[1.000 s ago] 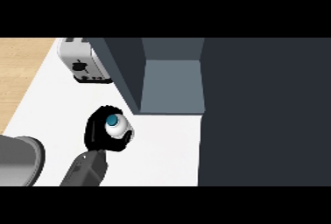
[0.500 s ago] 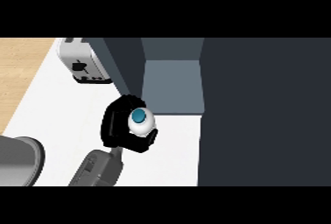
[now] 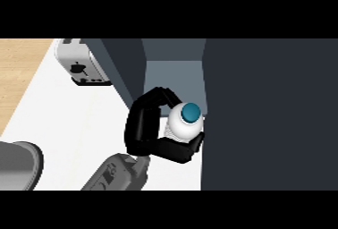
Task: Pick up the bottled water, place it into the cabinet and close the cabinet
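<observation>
Moved right to the cabinet's (image 3: 173,74) open front, the bottled water (image 3: 185,121) sits upright, wrapped by the left hand's (image 3: 142,132) curled fingers and thumb, palm facing right.

A smooth white counter (image 3: 73,116) fills the left half, evenly lit. Beyond its left edge runs a pale wood-grain strip (image 3: 20,71) (floor or panel, hard to tell). A white boxy toaster (image 3: 82,62) stands at the far end. A grey round rimmed object (image 3: 16,165) is cut off at lower left.

Smooth plastic bottled water (image 3: 183,124), matt white counter (image 3: 73,125).
</observation>
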You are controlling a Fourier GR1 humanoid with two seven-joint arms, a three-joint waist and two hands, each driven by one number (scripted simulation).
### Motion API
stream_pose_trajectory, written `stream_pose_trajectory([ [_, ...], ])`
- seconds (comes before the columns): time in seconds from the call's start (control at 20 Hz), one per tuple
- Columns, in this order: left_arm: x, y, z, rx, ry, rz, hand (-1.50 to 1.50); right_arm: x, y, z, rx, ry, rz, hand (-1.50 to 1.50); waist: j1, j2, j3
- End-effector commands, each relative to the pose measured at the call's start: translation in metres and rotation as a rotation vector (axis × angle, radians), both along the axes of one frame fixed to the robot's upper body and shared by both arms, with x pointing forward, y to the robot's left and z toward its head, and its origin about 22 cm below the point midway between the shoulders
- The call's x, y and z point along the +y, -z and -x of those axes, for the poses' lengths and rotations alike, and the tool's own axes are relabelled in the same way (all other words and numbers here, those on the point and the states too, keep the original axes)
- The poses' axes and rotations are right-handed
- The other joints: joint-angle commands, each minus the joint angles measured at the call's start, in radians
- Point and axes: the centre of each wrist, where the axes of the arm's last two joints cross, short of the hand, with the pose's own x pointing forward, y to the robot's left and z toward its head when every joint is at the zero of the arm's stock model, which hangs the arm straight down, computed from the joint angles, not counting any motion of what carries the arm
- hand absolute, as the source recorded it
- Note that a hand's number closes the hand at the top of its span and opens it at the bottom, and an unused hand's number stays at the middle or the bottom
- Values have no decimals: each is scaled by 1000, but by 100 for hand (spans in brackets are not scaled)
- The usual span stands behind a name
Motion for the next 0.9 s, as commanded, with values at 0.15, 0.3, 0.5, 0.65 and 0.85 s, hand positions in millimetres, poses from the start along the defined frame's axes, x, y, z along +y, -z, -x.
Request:
stream_pose_trajectory([
  [0.15, -43, -40, -13, -6, -85, -22, 150, 4, -19, -8, -57, -19, -16, -150, -17, 6, 0],
  [0.3, -47, -43, -34, -6, -153, -73, 150, -6, -22, -9, -68, -21, -6, -150, -19, 8, 0],
  [0.5, -56, -42, -36, -12, -169, -126, 150, 4, -30, -8, -55, -20, -16, -150, -12, 7, -1],
  [0.65, -46, -34, -59, 20, -181, -164, 150, -1, -20, -5, -58, -3, -18, -150, -16, 7, -1],
  [0.85, -46, -23, -71, 33, -205, -201, 150, -3, -28, -5, -57, -18, -16, -150, -22, 9, -1],
])
